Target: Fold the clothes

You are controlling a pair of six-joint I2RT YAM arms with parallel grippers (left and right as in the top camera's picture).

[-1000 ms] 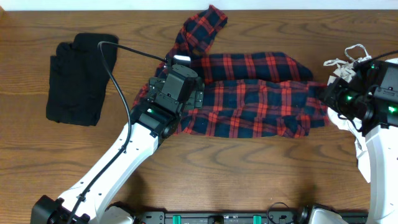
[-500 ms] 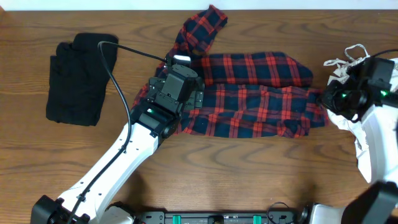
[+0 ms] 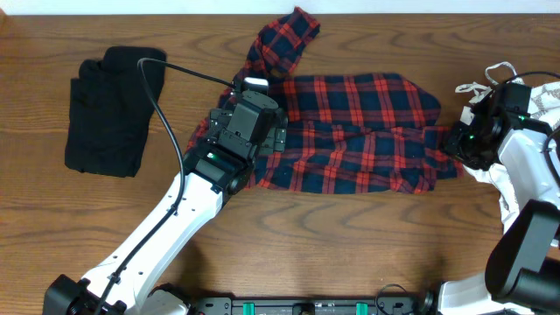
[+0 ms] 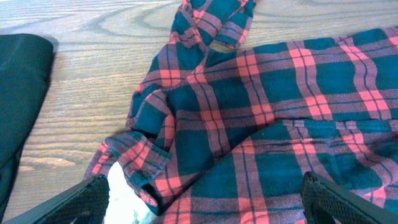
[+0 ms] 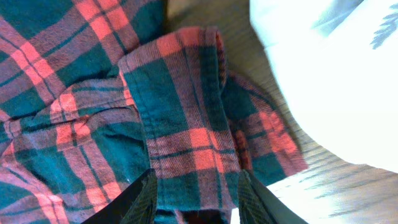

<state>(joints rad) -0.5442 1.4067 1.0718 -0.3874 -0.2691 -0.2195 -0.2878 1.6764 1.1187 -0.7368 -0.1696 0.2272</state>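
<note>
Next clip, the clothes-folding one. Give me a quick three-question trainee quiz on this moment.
1. True or false: the black garment lies apart from the plaid shirt.
2. Which lies right beside the right tool? A white garment; B black garment; C neither.
3. Fill in: the left tool, over the plaid shirt, has its jaws ____.
Key: 1 true; 2 A; 3 open.

A red-and-navy plaid shirt (image 3: 359,131) lies spread across the wooden surface (image 3: 350,236), one sleeve bent toward the far edge. The left arm (image 3: 188,197) reaches over its collar end, the right arm (image 3: 525,157) over the opposite end. A black garment (image 3: 109,114) lies well apart on the left; a white garment (image 3: 504,203) lies under the right arm.
</note>
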